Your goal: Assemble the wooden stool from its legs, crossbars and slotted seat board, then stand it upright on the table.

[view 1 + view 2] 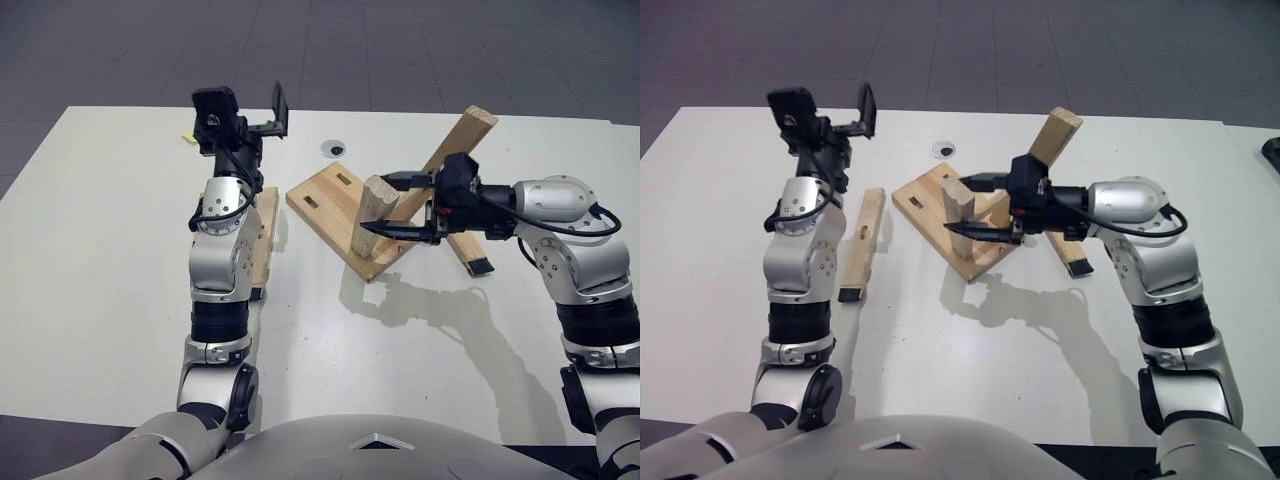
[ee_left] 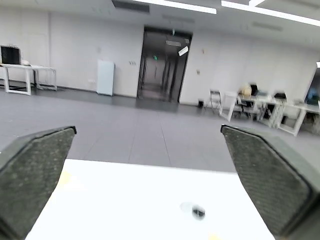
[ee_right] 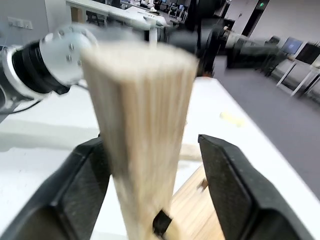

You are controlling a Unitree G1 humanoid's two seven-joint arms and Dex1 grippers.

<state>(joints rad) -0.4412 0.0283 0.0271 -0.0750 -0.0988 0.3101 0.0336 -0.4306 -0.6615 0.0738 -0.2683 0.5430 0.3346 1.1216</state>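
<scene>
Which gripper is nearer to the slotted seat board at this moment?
Right. The right gripper is just above the slotted seat board, its open fingers either side of the leg standing on it. The left gripper is raised off to the board's left, apart.

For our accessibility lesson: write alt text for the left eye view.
The right gripper, jaws open, straddles a leg upright on the seat board. The left gripper hovers open above the table; another leg lies beside that arm.
</scene>
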